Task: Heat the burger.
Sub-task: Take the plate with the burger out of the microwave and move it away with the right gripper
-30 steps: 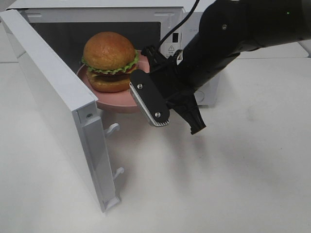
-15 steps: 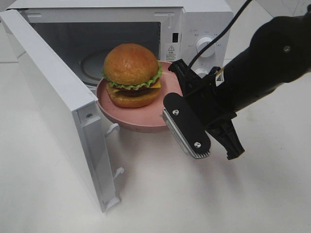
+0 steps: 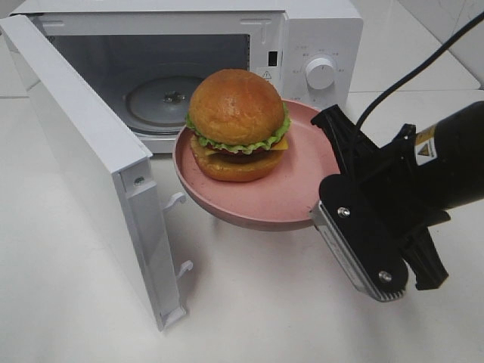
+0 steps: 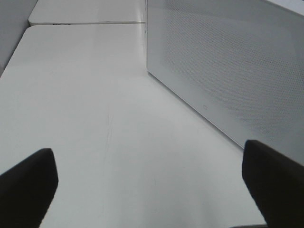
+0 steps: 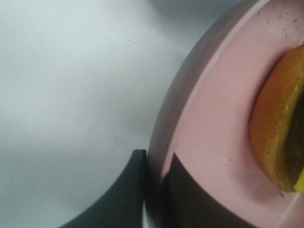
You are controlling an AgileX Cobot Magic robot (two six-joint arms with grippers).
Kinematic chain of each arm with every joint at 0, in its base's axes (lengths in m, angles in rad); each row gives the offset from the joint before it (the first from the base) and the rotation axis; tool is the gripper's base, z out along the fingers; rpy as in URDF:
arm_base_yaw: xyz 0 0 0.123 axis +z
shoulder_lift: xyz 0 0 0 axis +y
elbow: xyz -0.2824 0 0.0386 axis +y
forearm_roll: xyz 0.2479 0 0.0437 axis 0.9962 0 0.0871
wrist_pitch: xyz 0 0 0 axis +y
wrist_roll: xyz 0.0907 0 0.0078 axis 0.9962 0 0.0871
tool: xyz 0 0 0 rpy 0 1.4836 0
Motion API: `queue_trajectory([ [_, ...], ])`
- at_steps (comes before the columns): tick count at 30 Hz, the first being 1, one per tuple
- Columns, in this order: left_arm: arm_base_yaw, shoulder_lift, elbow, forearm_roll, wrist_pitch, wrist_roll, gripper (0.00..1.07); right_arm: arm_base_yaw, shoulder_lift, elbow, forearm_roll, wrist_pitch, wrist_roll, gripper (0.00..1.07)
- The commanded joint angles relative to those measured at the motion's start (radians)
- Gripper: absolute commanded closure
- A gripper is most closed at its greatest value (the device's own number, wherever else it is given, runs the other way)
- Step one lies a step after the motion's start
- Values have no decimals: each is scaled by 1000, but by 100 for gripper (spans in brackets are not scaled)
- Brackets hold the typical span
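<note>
Where right claw clenches pink plate, burger half cropped; left claw released.

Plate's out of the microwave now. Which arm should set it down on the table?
Probably the right. Its hand is already clamped on the pink plate rim, carrying the burger clear of the microwave. The left hand hangs open beside the door, holding nothing.

The burger sits on the plate, which hangs above the table just in front of the microwave. The microwave stands at the far side, its door swung out toward the near left. The right gripper clamps the plate's right rim.
</note>
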Motion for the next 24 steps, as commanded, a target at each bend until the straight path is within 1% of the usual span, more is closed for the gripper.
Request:
queue_trajectory([
  [1, 3, -17, 3, 1, 1, -8, 9, -1, -69, 28, 2, -42, 15, 107],
  [5, 3, -17, 3, 1, 1, -8, 9, -1, -116, 60, 1, -26, 21, 107],
  [7, 3, -17, 3, 1, 1, -8, 9, -1, -147, 75, -14, 6, 24, 107],
  [9, 3, -17, 3, 1, 1, -8, 9, -1, -200, 95, -55, 55, 61, 107],
  [10, 3, -17, 3, 1, 1, -8, 9, -1, -200, 95, -55, 55, 61, 107],
  [11, 3, -17, 3, 1, 1, -8, 9, -1, -235, 109, -97, 76, 108, 107],
  [12, 3, -17, 3, 1, 1, -8, 9, -1, -235, 109, -97, 76, 108, 107],
  [14, 3, -17, 3, 1, 1, -8, 9, -1, -290, 129, -162, 103, 182, 107],
  [15, 3, -17, 3, 1, 1, -8, 9, -1, -290, 129, -162, 103, 182, 107],
  [16, 3, -17, 3, 1, 1, -8, 9, -1, -329, 140, -197, 124, 228, 107],
  [18, 3, -17, 3, 1, 1, -8, 9, -1, -347, 148, -214, 136, 252, 107],
  [19, 3, -17, 3, 1, 1, -8, 9, -1, -377, 154, -249, 166, 303, 107],
  [23, 3, -17, 3, 1, 1, -8, 9, -1, -414, 159, -296, 214, 380, 107],
  [24, 3, -17, 3, 1, 1, -8, 9, -1, -433, 159, -328, 236, 443, 107],
])
